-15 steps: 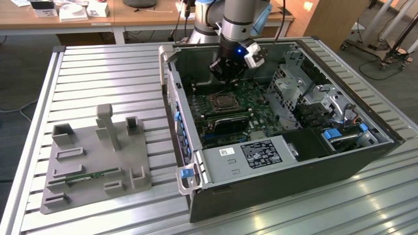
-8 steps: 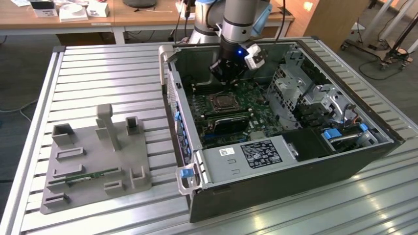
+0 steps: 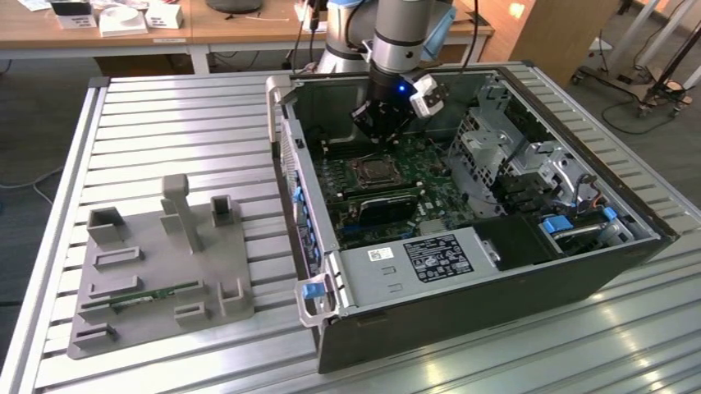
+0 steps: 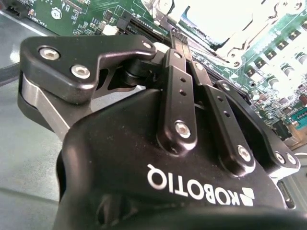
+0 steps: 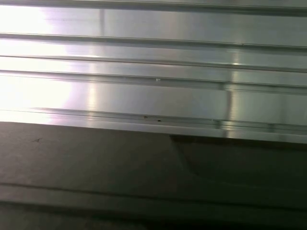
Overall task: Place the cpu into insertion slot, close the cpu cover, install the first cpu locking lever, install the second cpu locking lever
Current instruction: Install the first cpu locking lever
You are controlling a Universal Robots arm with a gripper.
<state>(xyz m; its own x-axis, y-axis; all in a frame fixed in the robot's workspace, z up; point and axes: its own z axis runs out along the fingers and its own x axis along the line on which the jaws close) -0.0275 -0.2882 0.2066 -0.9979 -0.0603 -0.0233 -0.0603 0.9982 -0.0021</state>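
In the exterior view my gripper (image 3: 379, 144) hangs inside the open computer case (image 3: 482, 312), just above the far edge of the insertion slot (image 3: 376, 172). The slot sits on the green board (image 3: 422, 160), and its silvery cpu cover (image 3: 376, 161) lies flat over it. In the second wrist view the gripper (image 4: 173, 36) is shut, its black fingers (image 4: 178, 81) meeting at a point close to the glaring silvery cover (image 4: 225, 21). Nothing shows between the fingers. I cannot tell whether the cpu is in the slot, and the levers cannot be made out.
A grey fixture block (image 3: 153, 271) holding a green memory stick (image 3: 143, 297) stands at the exterior view's left on the slatted aluminium table (image 5: 144, 86). Inside the case are a power supply (image 3: 438, 254) and a drive cage (image 3: 498, 148). A wooden desk (image 3: 219, 29) stands behind.
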